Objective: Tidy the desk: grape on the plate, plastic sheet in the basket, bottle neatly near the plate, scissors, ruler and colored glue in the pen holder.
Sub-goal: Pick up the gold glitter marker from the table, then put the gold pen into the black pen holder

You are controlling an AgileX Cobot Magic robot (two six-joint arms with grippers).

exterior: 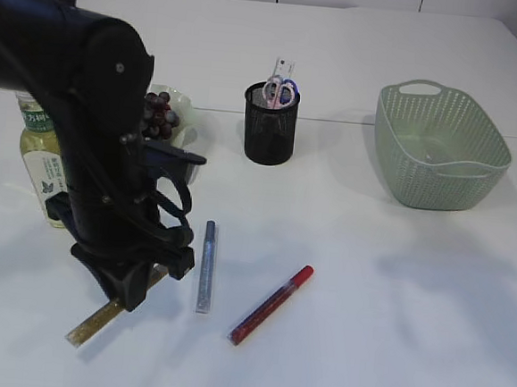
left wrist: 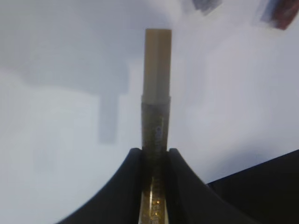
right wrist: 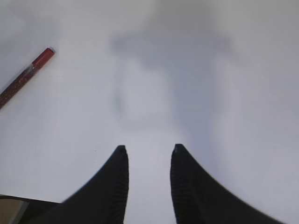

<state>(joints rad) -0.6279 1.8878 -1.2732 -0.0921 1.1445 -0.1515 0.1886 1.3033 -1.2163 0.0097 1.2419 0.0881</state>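
Left gripper [left wrist: 154, 186] is clamping the gold glitter glue tube [exterior: 96, 320] near the table's [exterior: 393, 303] front-left corner, jaws narrowed tight on its barrel, tube held above the table; right gripper [right wrist: 148, 161] is hovering over bare table, jaws partly apart, holding nothing. Silver glue tube [exterior: 206, 266] and red glue tube [exterior: 271, 305] are lying loose just right of it, toward front-centre. Further back: bottle [exterior: 43, 172] standing at left, grapes [exterior: 157, 116] sitting on the plate [exterior: 185, 116], scissors [exterior: 282, 90] standing in the black mesh pen holder [exterior: 270, 127], green basket [exterior: 441, 147] sitting back-right.
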